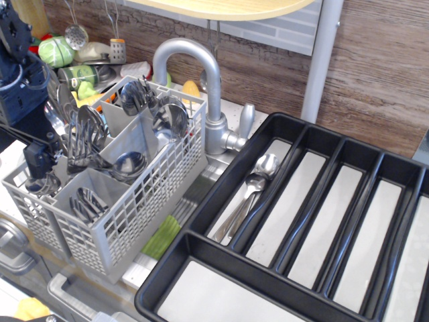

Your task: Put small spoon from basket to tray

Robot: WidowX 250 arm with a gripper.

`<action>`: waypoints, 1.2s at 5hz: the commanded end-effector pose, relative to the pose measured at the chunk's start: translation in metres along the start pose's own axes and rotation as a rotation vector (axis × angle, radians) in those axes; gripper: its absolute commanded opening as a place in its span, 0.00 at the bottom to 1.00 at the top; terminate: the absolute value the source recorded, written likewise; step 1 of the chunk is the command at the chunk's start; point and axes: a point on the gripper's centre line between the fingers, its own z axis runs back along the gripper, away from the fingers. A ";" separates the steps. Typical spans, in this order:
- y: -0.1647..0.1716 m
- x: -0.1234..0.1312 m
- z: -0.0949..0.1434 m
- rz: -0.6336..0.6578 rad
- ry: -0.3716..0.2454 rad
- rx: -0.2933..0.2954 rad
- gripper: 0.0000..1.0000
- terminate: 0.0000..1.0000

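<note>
The light grey lattice basket (144, 201) stands at the left, full of cutlery: forks (80, 134), big round spoons (167, 119) and slim silver handles (87, 203) in the near compartment. I cannot tell which piece is the small spoon. The black tray (201, 265) lies at the right with long pale-floored compartments. Two silver spoons (255, 181) lie in its leftmost long compartment. My gripper (37, 161) is a black shape low over the basket's left corner compartment. Its fingertips are hidden among the cutlery, so I cannot see how the jaws stand.
A grey metal tap (208, 87) rises between basket and tray. A green-slatted rack (164, 235) shows under the basket. Kitchen items and a strainer (76, 33) crowd the back left. A grey post (320, 60) stands behind the tray.
</note>
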 end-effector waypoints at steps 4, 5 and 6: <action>0.002 -0.002 -0.028 -0.058 -0.108 0.014 1.00 0.00; 0.001 -0.001 -0.040 -0.061 -0.119 -0.007 1.00 0.00; 0.003 0.002 -0.050 -0.055 -0.127 -0.027 0.00 0.00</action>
